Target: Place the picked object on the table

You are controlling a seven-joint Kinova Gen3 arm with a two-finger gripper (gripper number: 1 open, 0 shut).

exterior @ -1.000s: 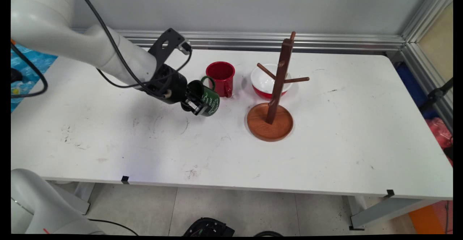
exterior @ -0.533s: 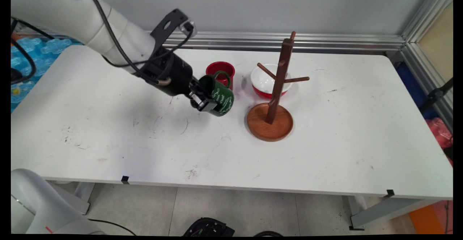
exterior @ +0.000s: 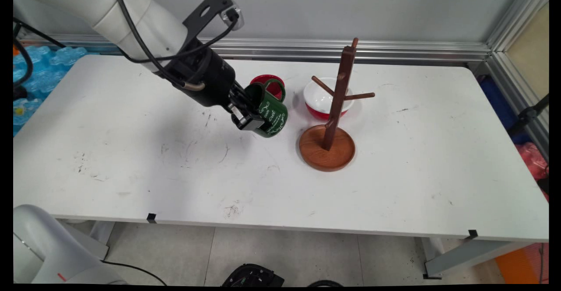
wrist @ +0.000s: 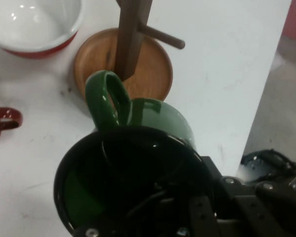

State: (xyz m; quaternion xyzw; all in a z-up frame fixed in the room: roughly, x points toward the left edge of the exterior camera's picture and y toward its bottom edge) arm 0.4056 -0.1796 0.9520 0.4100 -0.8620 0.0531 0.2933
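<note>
green mug [exterior: 268, 115] held aloft
tilted with handle up, white lettering on its side, clamped in the claw [exterior: 246, 116] by its rim.

The held mug [exterior: 269, 116] is hanging over the table [exterior: 131, 159], left of the rack [exterior: 333, 115]. The bowl [exterior: 320, 100] is sitting behind the rack.

The arm's jaws were clamped on the rim of a green mug [exterior: 269, 118], held tilted above the desk [exterior: 175, 168] with its handle toward the wall. A red mug [exterior: 268, 85] stood just behind it, partly hidden. To the right stood a wooden mug tree [exterior: 333, 120] on its round base, with a red-and-white bowl [exterior: 319, 100] behind it.
</note>
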